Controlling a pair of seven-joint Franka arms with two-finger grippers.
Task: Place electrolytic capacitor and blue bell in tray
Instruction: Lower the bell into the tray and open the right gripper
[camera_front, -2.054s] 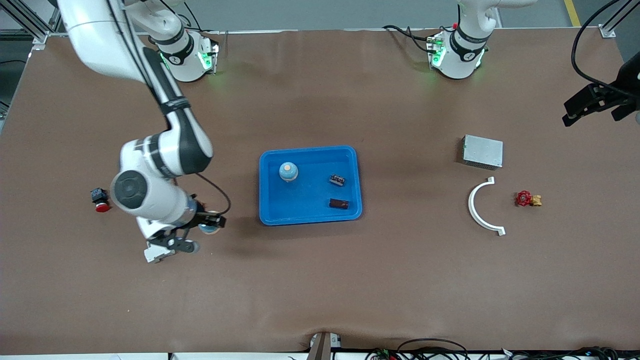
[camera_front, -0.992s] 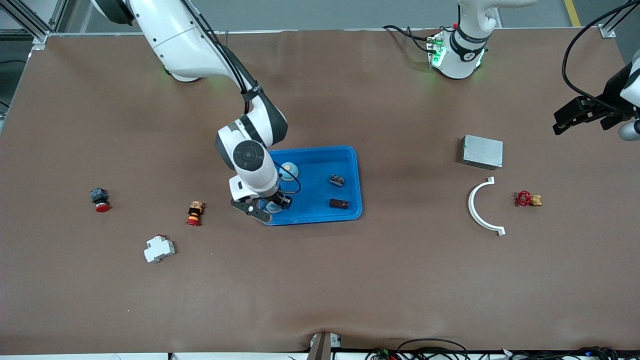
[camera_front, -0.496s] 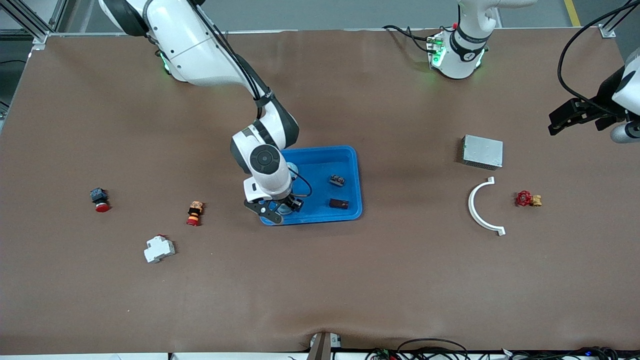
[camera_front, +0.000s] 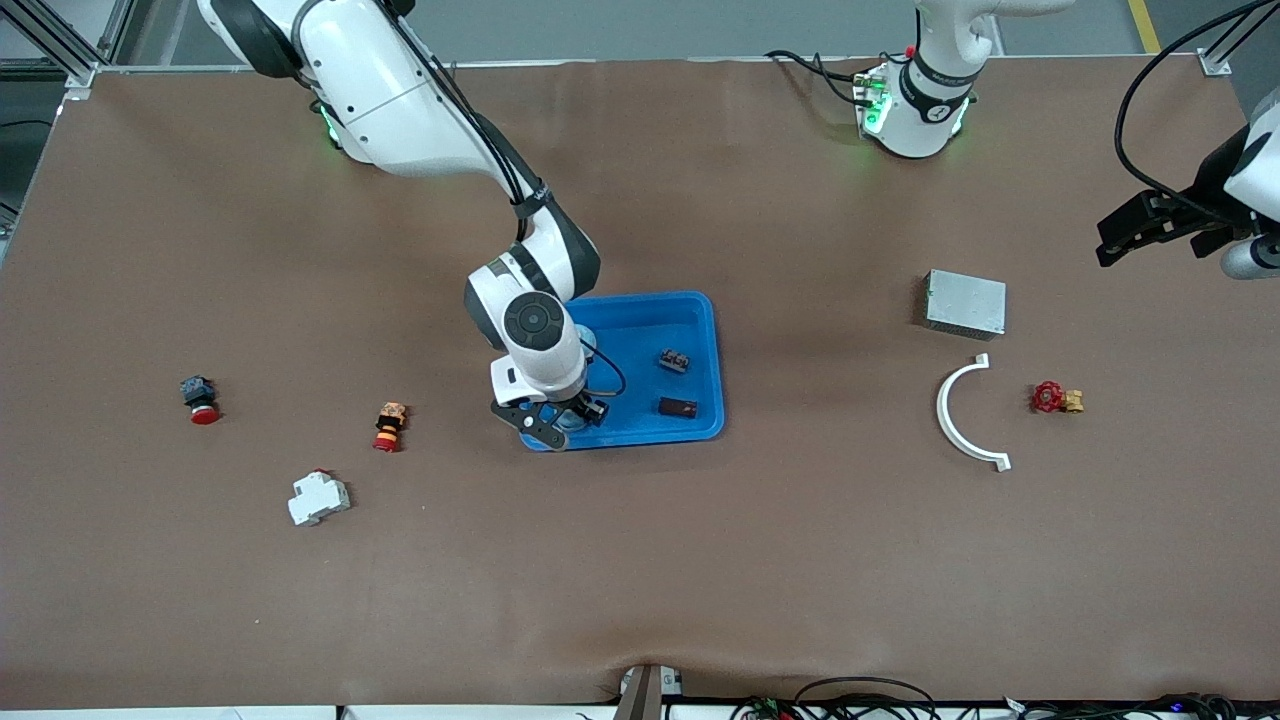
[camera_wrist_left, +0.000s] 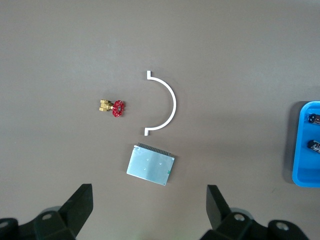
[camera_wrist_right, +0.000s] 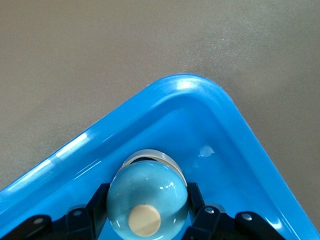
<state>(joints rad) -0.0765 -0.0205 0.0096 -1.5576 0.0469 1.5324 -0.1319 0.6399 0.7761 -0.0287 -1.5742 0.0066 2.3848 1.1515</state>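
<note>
The right arm reached from its base at the back edge of the desk down to the middle, its wrist bent so the right gripper pointed down into the corner of the blue tray that lay nearest the front camera and toward the right arm's end. Its fingers were clamped on a pale blue bell, a rounded dome with a cream button on top, held low inside that corner, just within the rim; whether it touched the tray floor could not be told. Two small dark parts lay in the tray toward the left arm's end.

The left arm waited, raised over its own end of the desk, the left gripper spread wide apart above a grey metal box, a white curved bracket and a red-handled brass valve.
</note>
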